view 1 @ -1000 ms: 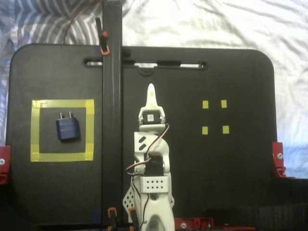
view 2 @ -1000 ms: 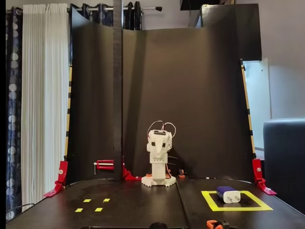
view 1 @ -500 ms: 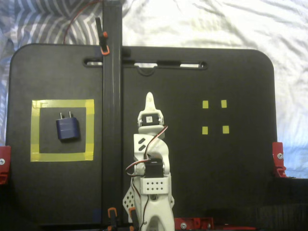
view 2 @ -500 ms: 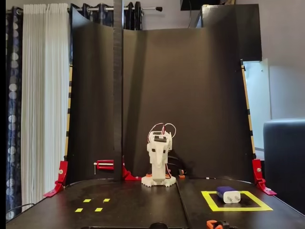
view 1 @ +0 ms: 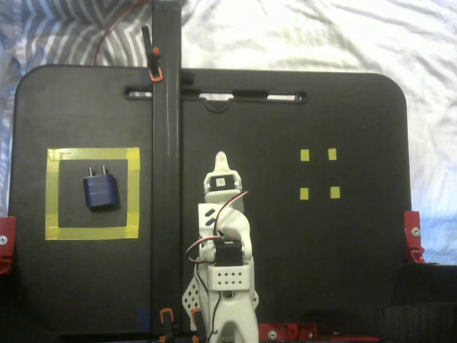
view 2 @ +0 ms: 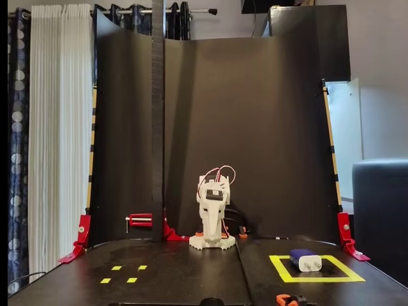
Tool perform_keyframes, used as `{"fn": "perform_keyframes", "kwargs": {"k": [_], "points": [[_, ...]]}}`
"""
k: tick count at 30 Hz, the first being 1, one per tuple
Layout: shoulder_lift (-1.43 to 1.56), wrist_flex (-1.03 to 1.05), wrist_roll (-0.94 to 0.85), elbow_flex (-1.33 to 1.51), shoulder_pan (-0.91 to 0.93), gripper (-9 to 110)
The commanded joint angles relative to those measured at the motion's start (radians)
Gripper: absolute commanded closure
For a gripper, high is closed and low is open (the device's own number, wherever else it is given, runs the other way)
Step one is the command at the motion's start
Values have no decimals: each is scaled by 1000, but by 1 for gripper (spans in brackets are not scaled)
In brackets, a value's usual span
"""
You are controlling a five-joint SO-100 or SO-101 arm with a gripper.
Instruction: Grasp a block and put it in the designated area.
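Blocks: one, dark blue [view 1: 101, 191], two prongs toward 12 o'clock.
Yellow tape squares: one large outline [view 1: 51, 194].
Small yellow markers: four [view 1: 305, 155], in a two-by-two cluster.
Arms: one, white [view 1: 225, 243].
Red corner clamps: two in the top-down view, at 3 [view 1: 413, 237] and 9 o'clock [view 1: 6, 243].

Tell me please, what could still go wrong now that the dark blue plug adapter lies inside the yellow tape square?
1. The dark blue plug adapter lies left of centre in the yellow tape square; a nudge could push it onto the tape.
2. The white gripper folds close to the black vertical post; a sideways swing might strike it.
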Motion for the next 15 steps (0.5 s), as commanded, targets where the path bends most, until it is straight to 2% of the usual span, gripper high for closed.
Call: {"fn": "perform_keyframes", "kwargs": {"k": [1,15], "points": [[8,11,3,8,5,102],[8,61,87,8,25,102]]}}
